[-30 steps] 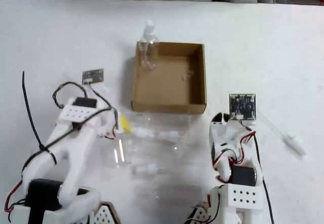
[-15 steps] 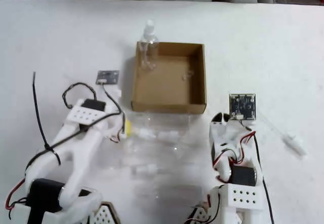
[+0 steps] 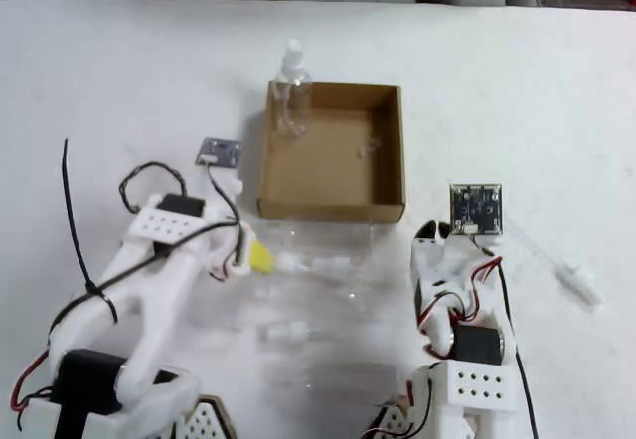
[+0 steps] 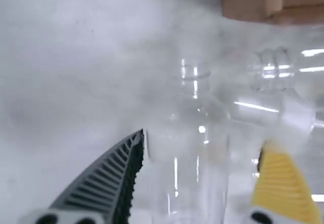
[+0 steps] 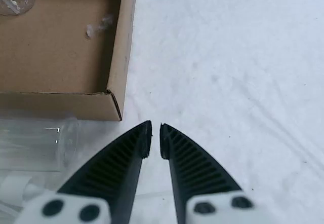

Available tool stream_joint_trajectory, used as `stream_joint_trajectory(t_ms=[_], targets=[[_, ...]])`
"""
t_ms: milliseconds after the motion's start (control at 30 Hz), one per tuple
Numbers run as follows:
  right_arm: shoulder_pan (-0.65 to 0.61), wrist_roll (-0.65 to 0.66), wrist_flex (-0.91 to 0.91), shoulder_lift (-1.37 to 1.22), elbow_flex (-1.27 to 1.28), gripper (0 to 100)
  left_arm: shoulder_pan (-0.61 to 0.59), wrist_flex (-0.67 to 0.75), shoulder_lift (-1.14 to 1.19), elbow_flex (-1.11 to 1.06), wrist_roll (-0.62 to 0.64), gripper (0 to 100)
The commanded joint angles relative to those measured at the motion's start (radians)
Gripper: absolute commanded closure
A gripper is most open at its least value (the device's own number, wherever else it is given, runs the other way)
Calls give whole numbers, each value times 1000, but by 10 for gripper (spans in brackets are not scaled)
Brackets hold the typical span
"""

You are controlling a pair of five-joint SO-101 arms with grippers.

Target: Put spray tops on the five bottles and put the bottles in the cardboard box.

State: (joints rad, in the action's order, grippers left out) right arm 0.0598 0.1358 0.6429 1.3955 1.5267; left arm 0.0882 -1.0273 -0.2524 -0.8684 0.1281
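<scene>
I count one capped bottle point(image 3: 290, 96) standing in the box's point(image 3: 333, 207) far corner, so most of the job remains. The other bottles point(image 3: 308, 295) lie on the table before the box, and a loose spray top point(image 3: 578, 280) lies by my right arm. My left gripper point(image 4: 201, 148) is spread around one lying bottle. My right gripper point(image 5: 155, 133) is pressed nearly together, empty.

In the high view, you cannot count the clear bottles point(image 3: 308, 290) lying in front of the cardboard box point(image 3: 333, 206): their outlines merge with the table point(image 3: 517, 81). In the left wrist view, the nearest bottle point(image 4: 195, 153) is blurred and its body is cut off by the picture's edge. The small clear item point(image 5: 98, 26) inside the box is too small to identify.
</scene>
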Motion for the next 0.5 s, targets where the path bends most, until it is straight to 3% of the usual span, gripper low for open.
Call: stream_joint_trajectory(t_ms=[0, 467], targets=[[-4, 14, 4, 7, -9, 981, -44, -35, -7, 72, -9, 639], [-5, 14, 4, 7, -9, 981, -51, -57, 36, 104, 40, 639]])
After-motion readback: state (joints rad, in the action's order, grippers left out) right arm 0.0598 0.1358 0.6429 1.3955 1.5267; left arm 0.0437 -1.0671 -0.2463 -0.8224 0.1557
